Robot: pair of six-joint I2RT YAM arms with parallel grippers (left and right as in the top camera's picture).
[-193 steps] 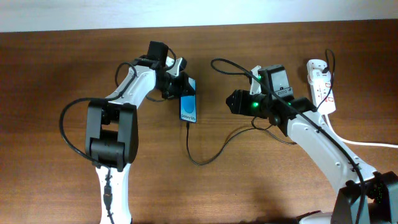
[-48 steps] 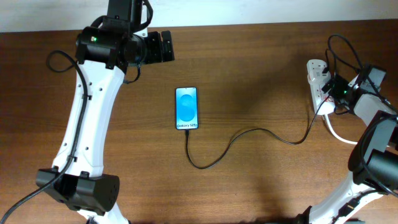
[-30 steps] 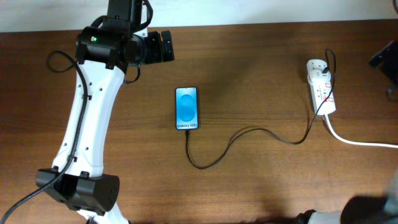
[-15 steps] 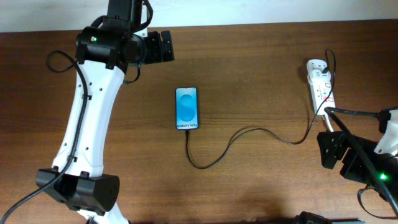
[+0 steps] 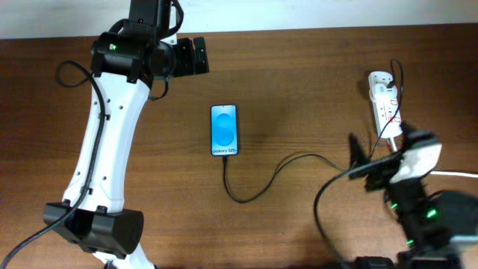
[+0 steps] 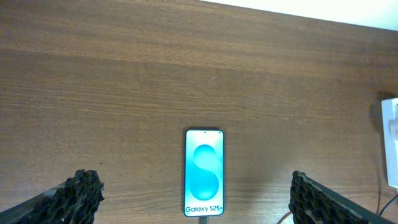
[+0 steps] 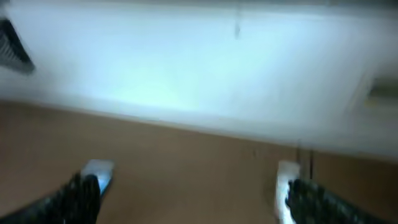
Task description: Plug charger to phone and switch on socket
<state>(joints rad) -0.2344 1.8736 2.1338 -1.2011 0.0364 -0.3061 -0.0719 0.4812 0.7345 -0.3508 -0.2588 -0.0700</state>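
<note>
The phone (image 5: pixel 225 130) lies flat mid-table with its blue screen lit; in the left wrist view the phone (image 6: pixel 203 172) reads "Galaxy S25+". The black charger cable (image 5: pixel 299 158) meets the phone's lower edge, loops across the wood and climbs to the white socket (image 5: pixel 385 99) at the right. My left gripper (image 5: pixel 196 56) hovers open up and left of the phone, its fingers (image 6: pixel 81 194) wide apart. My right gripper (image 5: pixel 364 166) is open and blurred below the socket, over the cable. The right wrist view is smeared; the phone (image 7: pixel 99 169) and socket (image 7: pixel 286 186) are pale blobs.
A thick white cord (image 5: pixel 433 171) runs from the socket off the right edge. The left arm's white link (image 5: pixel 104 142) spans the table's left side. A white wall (image 5: pixel 239 15) borders the far edge.
The right arm has swung up and left from the bottom right corner and is blurred by motion. The left arm has set down the phone and risen; the socket has not moved.
</note>
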